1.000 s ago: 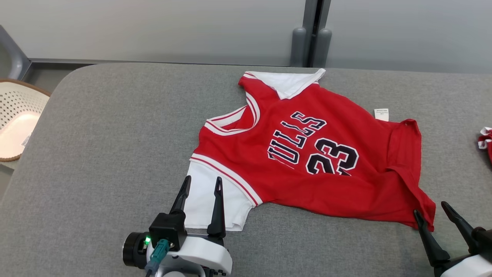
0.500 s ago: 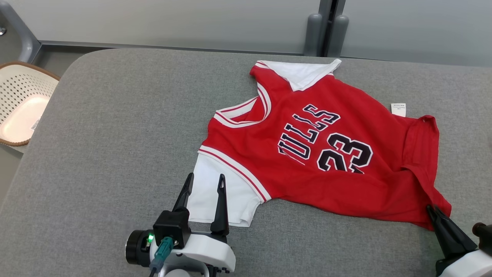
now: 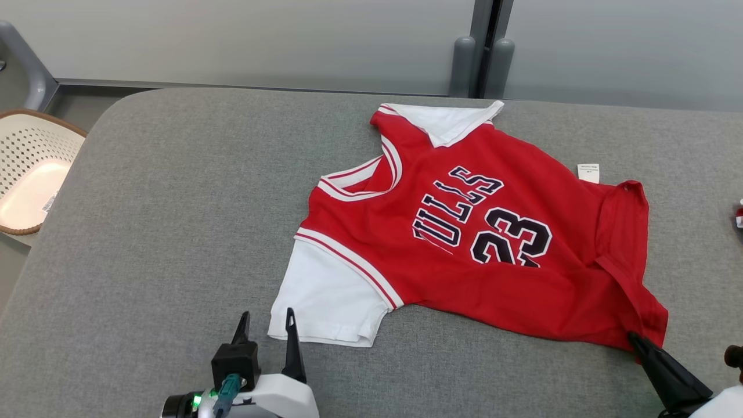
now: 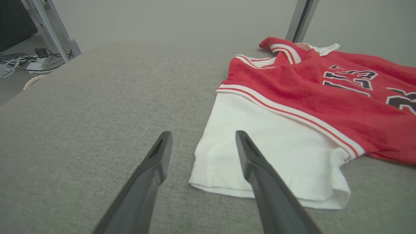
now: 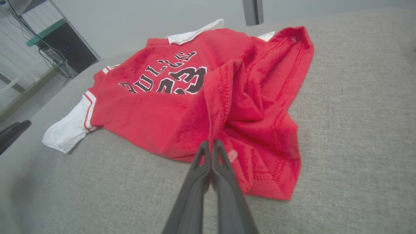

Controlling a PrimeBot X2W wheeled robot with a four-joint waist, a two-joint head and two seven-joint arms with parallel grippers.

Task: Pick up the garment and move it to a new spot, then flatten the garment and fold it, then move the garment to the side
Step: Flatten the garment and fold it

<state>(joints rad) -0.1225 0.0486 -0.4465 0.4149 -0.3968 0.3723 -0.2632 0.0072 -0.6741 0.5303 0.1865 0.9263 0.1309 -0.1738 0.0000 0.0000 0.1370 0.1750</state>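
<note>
The garment (image 3: 464,232) is a red jersey with white sleeves and dark lettering, lying spread on the grey padded table (image 3: 174,203). My right gripper (image 3: 634,338) is shut on the jersey's near right hem corner. In the right wrist view the right gripper (image 5: 211,144) pinches a raised ridge of the garment (image 5: 182,107). My left gripper (image 3: 266,316) stands open just short of the white sleeve (image 3: 325,302). Seen from the left wrist, the left gripper (image 4: 203,136) straddles the edge of the sleeve (image 4: 279,152), one finger over the cloth and one over the table.
A white perforated basket (image 3: 29,168) stands beside the table at the far left. Another red and white item (image 3: 738,215) peeks in at the right edge. Two grey posts (image 3: 482,64) rise behind the table. Cables (image 4: 19,61) lie on the floor beyond it.
The right gripper's fingers closed on the jersey's hem corner. The left gripper drew back toward me, off the white sleeve. The head camera has shifted a little.
</note>
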